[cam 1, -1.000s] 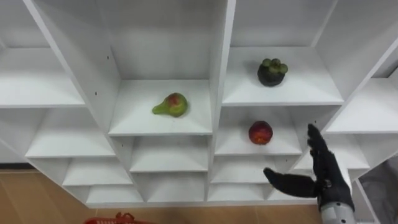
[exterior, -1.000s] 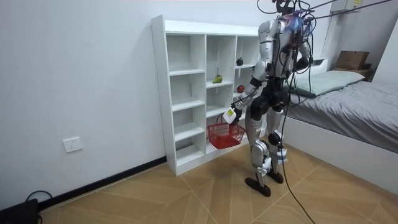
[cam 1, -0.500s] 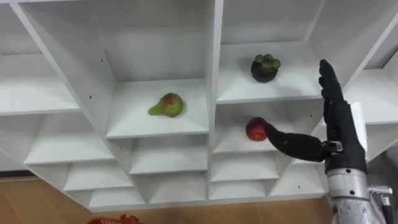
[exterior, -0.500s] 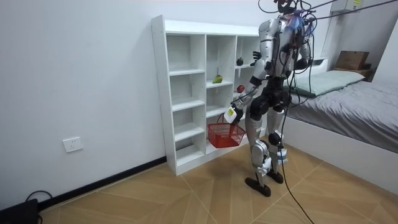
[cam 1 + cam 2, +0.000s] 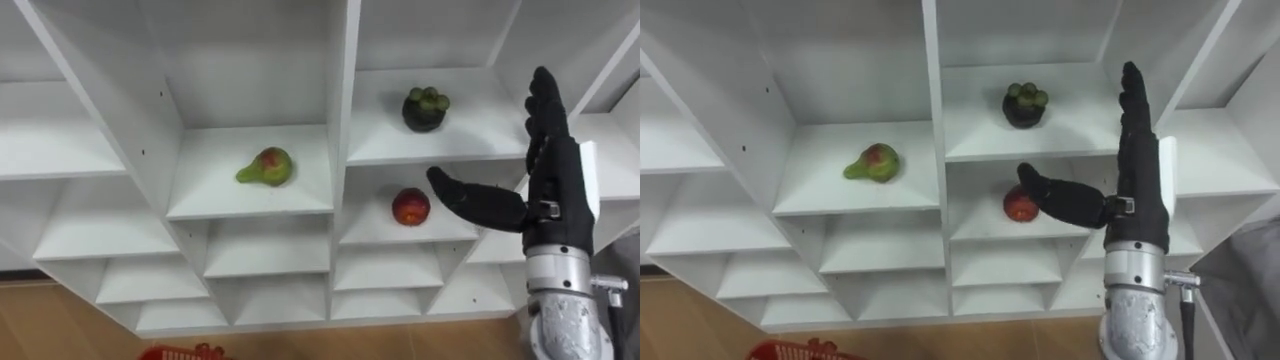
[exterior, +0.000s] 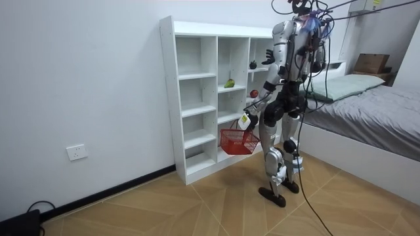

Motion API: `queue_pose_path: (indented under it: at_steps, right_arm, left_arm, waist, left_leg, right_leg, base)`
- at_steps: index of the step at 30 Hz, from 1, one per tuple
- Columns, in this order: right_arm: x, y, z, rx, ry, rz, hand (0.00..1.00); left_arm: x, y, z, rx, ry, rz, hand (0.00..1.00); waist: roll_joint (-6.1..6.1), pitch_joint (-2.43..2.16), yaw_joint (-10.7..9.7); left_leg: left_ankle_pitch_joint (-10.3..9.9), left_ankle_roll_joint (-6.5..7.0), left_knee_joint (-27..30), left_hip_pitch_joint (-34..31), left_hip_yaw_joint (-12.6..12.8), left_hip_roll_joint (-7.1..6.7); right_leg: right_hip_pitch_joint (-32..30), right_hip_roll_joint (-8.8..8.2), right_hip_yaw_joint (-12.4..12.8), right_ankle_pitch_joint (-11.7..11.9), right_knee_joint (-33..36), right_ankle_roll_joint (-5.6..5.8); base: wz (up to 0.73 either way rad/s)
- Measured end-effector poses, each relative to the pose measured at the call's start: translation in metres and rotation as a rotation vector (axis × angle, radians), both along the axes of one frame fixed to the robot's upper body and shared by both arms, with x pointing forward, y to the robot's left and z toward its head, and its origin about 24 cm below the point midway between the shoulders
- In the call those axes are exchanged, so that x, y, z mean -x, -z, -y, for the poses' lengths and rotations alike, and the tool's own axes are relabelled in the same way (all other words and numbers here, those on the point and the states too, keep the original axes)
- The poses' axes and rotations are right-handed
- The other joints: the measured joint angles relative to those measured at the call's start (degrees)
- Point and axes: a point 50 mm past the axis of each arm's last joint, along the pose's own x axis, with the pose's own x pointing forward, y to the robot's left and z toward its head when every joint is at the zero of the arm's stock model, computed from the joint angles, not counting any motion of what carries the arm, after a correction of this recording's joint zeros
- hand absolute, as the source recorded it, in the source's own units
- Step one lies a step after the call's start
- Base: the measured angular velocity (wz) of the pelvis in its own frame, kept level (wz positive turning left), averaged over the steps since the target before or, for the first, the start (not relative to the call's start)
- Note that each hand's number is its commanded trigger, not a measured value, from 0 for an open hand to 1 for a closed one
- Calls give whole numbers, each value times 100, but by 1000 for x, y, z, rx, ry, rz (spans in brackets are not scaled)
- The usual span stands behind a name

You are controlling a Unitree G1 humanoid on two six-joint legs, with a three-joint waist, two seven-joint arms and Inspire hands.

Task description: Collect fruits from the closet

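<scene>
A white closet [image 5: 345, 120] of open cubbies stands before me. A green-and-red pear [image 5: 266, 166] lies on a middle shelf. One column to the right, a dark mangosteen [image 5: 425, 109] sits on the upper shelf and a red fruit [image 5: 410, 207] on the shelf below. My right hand [image 5: 548, 170] is raised in front of that right column, open, fingers straight up beside the mangosteen's shelf, thumb stretched left just right of the red fruit, holding nothing. In the room view my left hand [image 6: 245, 120] hangs low, shut on the handle of a red basket [image 6: 238, 141].
The basket's rim [image 5: 185, 352] peeks in at the bottom of the eye view. I stand upright on a wood floor close to the closet [image 6: 197, 98]. A bed [image 6: 367, 105] lies behind me at the room view's right, with a cardboard box [image 6: 371, 63] beyond it.
My right hand has risen from the lower shelves to the level of the red fruit and mangosteen, staying open. The basket has swung slightly toward the room view's right.
</scene>
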Motion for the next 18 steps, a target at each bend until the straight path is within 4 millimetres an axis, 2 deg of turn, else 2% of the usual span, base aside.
queue_pose_path:
  at_steps: [5,10,18]
  right_arm:
    - [-5,-2,-1,44,4,12,0]
    - [-9,0,7,79,18,-2,0]
    - [-23,-2,11,85,12,-3,0]
  left_arm:
    - [-5,-1,0,-7,21,9,100]
    - [-4,-2,-3,-9,24,8,100]
    - [1,-1,-6,-16,11,-32,100]
  waist:
    - [-3,-4,46]
    - [-43,-29,140]
    - [-193,-86,177]
  left_leg:
    - [2,-3,0,-20,-36,5]
    - [2,-3,4,-39,-71,-2]
    - [14,-16,44,-46,-118,1]
  right_leg:
    - [-3,-3,-67,0,-8,0]
    - [-11,-9,-82,0,-13,0]
    - [25,-14,-135,0,-16,-1]
  base:
    - [6]
    - [3]
    - [3]
